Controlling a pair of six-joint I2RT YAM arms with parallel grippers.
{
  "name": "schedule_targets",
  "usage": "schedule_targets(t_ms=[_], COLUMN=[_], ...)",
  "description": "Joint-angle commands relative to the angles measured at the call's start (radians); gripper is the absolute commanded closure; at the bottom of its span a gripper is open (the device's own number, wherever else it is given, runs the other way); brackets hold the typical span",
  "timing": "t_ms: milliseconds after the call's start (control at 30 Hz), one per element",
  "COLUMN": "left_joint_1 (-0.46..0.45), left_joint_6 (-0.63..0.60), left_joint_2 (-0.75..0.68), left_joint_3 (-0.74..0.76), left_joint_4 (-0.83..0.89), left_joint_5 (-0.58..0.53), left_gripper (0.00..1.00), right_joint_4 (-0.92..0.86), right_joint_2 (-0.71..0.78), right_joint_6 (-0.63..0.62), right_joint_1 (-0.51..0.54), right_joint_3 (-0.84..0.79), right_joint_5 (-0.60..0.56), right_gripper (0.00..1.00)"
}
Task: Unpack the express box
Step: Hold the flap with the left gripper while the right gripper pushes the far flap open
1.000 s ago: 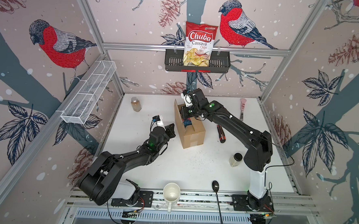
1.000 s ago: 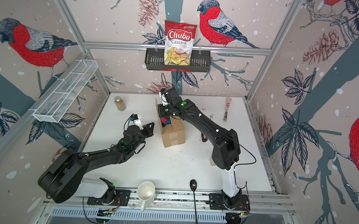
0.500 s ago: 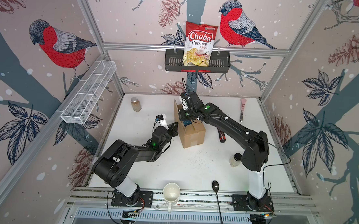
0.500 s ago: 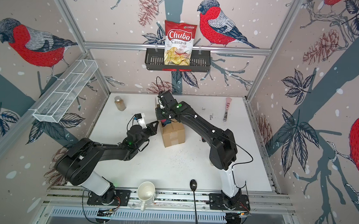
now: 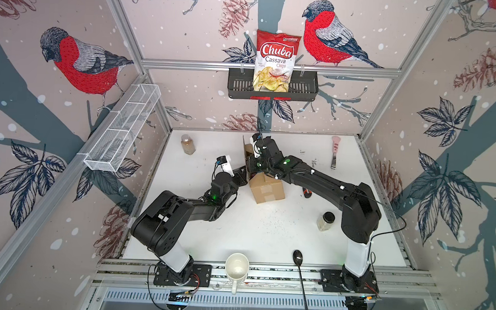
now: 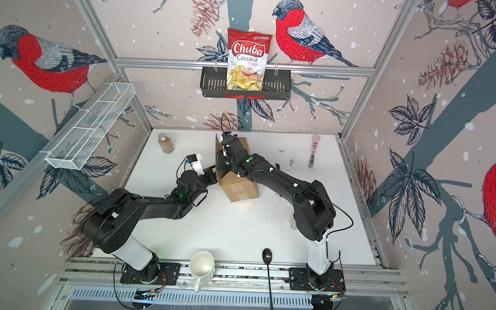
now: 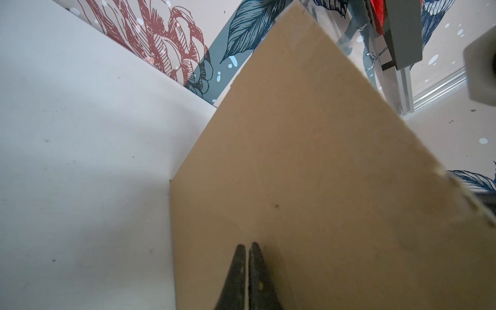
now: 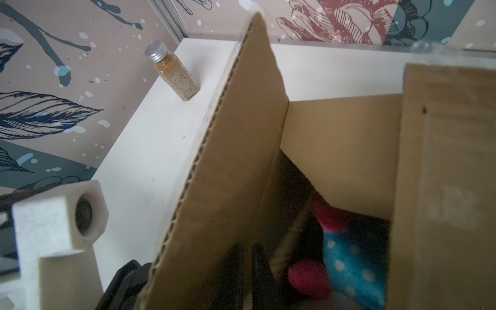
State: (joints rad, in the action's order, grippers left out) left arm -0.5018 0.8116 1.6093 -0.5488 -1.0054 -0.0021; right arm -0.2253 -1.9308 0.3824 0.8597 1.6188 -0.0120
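The express box (image 5: 268,190) (image 6: 241,188) stands mid-table in both top views, its top open and its left flap (image 5: 246,151) upright. My left gripper (image 5: 243,176) (image 7: 248,245) is shut, its tips pressed against the brown outer cardboard (image 7: 308,161) on the box's left side. My right gripper (image 5: 252,171) (image 8: 249,268) reaches down inside the box along the inner face of the upright flap (image 8: 236,139); it looks shut with nothing seen in it. A blue, white-dotted toy with red parts (image 8: 349,263) lies in the box beside its fingers.
A spice bottle (image 5: 188,144) stands at the back left, a black-lidded jar (image 5: 326,221) at the right. A pink-handled tool (image 5: 335,151) lies back right. Mug (image 5: 236,267) and spoon (image 5: 300,276) sit on the front rail. Chips bag in the black wall basket (image 5: 302,90); wire basket (image 5: 122,131) on the left wall.
My left gripper has moved right, up against the box's left side, its elbow drawn back. My right gripper has sunk lower into the box. Both stayed shut.
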Motion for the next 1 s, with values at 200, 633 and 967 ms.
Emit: schedule_targets(t_ms=[200, 633, 967], left_joint_1=[0.003, 0.003, 0.012], left_joint_6=[-0.019, -0.106, -0.098], left_joint_2=[-0.003, -0.091, -0.029], left_joint_3=[-0.034, -0.087, -0.079], left_joint_4=[-0.055, 0.142, 0.103], left_joint_5=[0.067, 0.018, 0.016], left_gripper=[0.91, 0.90, 0.90], right_joint_4=[0.055, -0.036, 0.012], right_joint_2=[0.036, 0.099, 0.051], right_joint_6=[-0.025, 0.021, -0.073], right_joint_1=[0.002, -0.057, -0.124], right_joint_3=[0.013, 0.001, 0.013], right_joint_5=[0.007, 0.086, 0.218], right_gripper=[0.97, 0.94, 0.94])
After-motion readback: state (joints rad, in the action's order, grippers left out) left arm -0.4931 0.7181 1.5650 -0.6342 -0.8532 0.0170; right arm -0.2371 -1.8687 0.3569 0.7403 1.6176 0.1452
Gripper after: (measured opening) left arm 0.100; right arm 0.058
